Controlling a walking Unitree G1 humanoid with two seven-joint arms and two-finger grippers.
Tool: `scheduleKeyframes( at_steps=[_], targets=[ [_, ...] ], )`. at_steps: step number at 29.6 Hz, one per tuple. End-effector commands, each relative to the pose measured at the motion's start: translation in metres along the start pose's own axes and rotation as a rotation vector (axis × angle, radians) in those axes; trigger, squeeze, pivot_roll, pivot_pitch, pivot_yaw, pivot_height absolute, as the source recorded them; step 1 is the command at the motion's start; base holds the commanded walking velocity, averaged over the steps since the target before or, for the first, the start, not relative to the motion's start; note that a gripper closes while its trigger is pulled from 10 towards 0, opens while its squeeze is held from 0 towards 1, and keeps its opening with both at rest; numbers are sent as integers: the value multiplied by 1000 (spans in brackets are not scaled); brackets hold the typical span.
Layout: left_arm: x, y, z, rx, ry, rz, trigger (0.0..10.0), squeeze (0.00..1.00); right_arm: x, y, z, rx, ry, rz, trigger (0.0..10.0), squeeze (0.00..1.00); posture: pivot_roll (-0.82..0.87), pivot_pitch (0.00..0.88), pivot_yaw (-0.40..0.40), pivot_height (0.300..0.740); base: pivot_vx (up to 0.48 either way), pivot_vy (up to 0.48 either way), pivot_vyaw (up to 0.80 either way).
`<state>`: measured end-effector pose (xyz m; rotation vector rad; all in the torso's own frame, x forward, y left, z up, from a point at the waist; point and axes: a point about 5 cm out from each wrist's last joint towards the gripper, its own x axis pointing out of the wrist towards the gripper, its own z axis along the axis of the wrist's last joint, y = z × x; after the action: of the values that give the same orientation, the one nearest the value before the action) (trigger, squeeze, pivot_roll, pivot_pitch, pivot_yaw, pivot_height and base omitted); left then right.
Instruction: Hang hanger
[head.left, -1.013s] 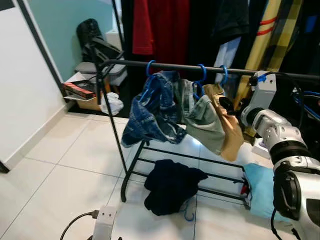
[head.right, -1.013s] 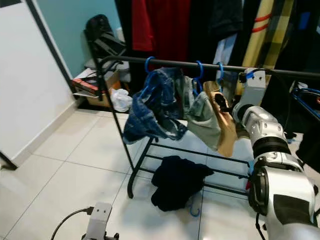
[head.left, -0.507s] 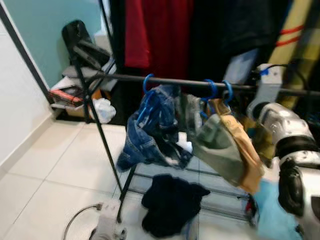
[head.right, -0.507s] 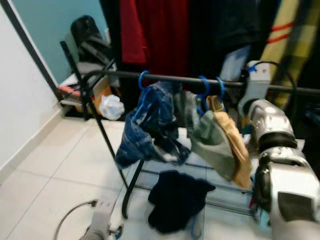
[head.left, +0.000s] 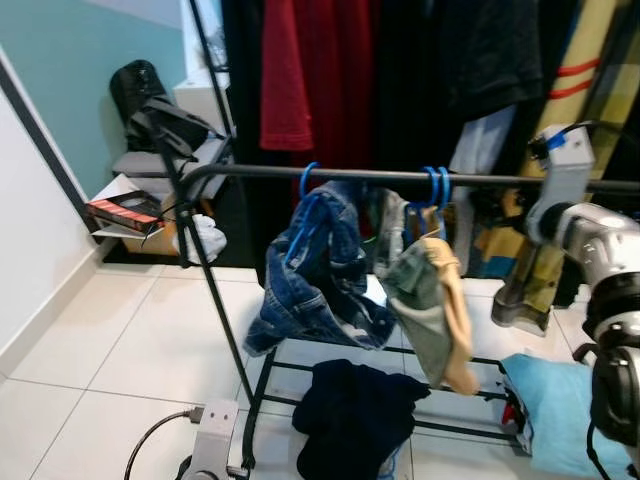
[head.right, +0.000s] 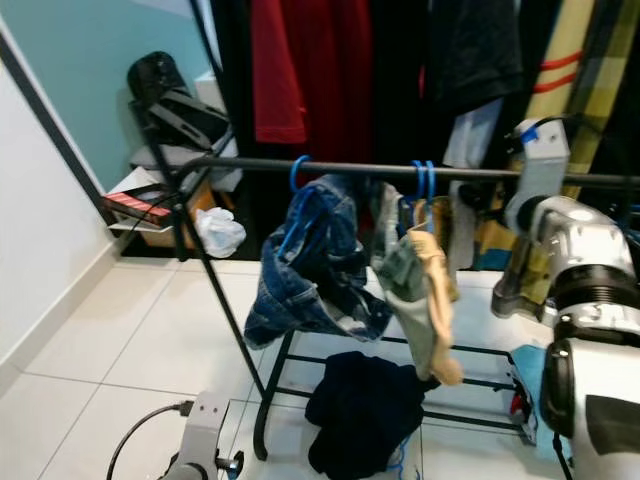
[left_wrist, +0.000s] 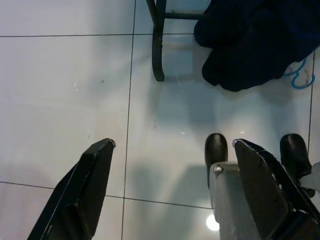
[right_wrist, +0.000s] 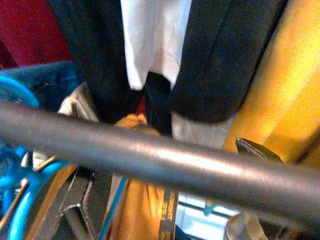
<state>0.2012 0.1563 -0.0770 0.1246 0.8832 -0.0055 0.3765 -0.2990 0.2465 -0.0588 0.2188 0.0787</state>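
Rail: black clothes rail (head.left: 400, 177) carries three blue hangers (head.left: 436, 186) with jeans (head.left: 318, 270) and tan garment (head.left: 450, 310).
Right tool: my right tool (right_wrist: 165, 200) sits at the rail, spread wide, holding nothing.
Left tool: my left tool (left_wrist: 172, 170) hangs open over the floor.
Progress: hanging not done; a dark garment still lies below the rail.

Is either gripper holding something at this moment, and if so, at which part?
The left gripper hangs open over the floor tiles, holding nothing. The right gripper is up at the rack's rail; whether it grips a hanger cannot be told.
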Motion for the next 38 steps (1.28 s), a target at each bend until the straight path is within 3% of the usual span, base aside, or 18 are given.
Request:
scheduleKeyframes(
  at_steps=[1, 5, 9, 12, 16, 22, 24, 28, 29, 34, 38],
  targets=[
    [-1, 3, -5, 3, 20, 5, 10000, 0, -3, 2, 7, 12, -30, 21, 10000, 0, -71, 2, 59, 740, 0, 0, 0],
    [-1, 1, -5, 10, 22, -3, 10000, 0, -28, -5, 4, 30, -51, 105, 10000, 0, -98, 0, 71, 740, 0, 0, 0],
    [-1, 1, -5, 13, 22, -5, 10000, 0, -35, -7, 3, 41, -52, 125, 10000, 0, -98, 0, 71, 740, 0, 0, 0],
    [-1, 0, -4, 19, 23, -13, 10000, 0, -57, -5, -19, 36, 58, 179, 10000, 0, -116, 0, 75, 740, 0, 0, 0],
    [0, 0, -4, 22, 23, -17, 10000, 0, -69, 6, -35, 43, 115, 205, 10000, 0, -127, 0, 82, 740, 0, 0, 0],
    [0, 0, -4, 25, 23, -19, 10000, 0, -74, 18, -36, 65, 109, 262, 10000, 0, -130, 0, 85, 740, 0, 0, 0],
    [0, 0, -3, 26, 22, -20, 10000, 0, -78, 41, -30, 71, 52, 385, 10000, 0, -126, 0, 81, 740, 0, 0, 0],
    [0, 0, -3, 25, 21, -20, 10000, 0, -79, 49, -26, 99, 19, 419, 10000, 0, -127, 0, 82, 740, 0, 0, 0],
    [0, 0, -2, 26, 19, -19, 10000, 0, -77, 61, -25, 135, 9, 445, 10000, 0, -131, 0, 85, 740, 0, 0, 0],
    [0, 0, -1, 27, 17, -19, 10000, 0, -75, 69, -29, 131, 35, 441, 10000, 0, -133, 0, 86, 740, 0, 0, 0],
    [1, 1, 1, 28, 13, -19, 10000, 0, -65, 71, -42, 71, 106, 314, 10000, 0, -132, 0, 87, 740, 0, 0, 0]
  ],
)
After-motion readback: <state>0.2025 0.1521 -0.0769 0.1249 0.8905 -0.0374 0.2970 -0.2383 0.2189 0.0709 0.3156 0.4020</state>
